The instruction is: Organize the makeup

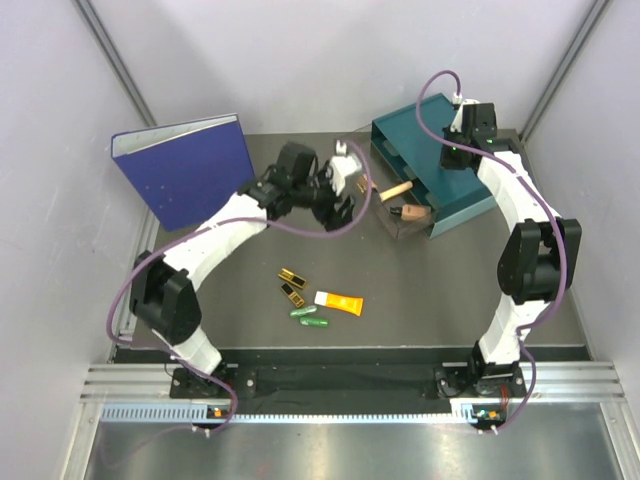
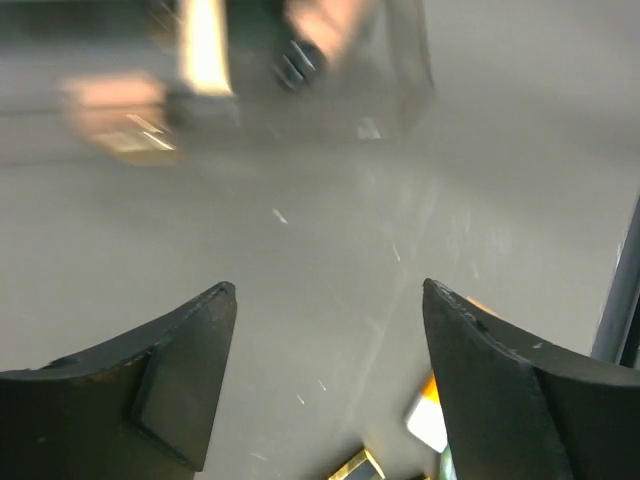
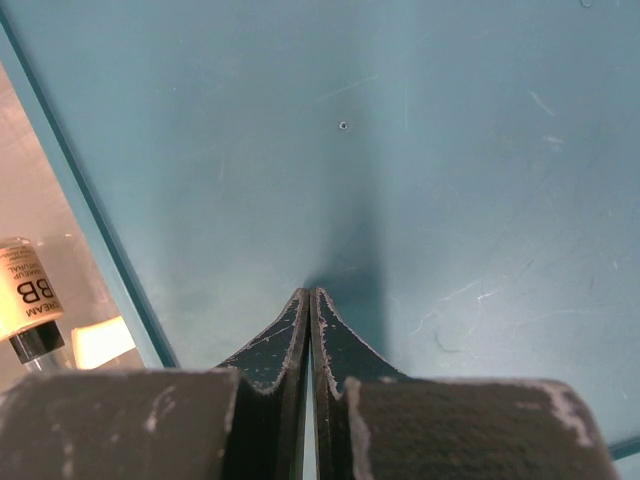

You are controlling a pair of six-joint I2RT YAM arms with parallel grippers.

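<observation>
Left hand (image 2: 329,290) gapes wide, seemingly empty; right hand (image 3: 310,294) closed.

The top camera is looking steeply down from above and behind the arm bases, covering the whole worktop (image 1: 450,290). The left wrist camera is hanging close over the worktop, facing down and far past its own jaws. The right wrist camera is sitting very near the teal drawer box (image 3: 420,150). All three are catching the beige bottles (image 1: 409,212) beside that box.
</observation>
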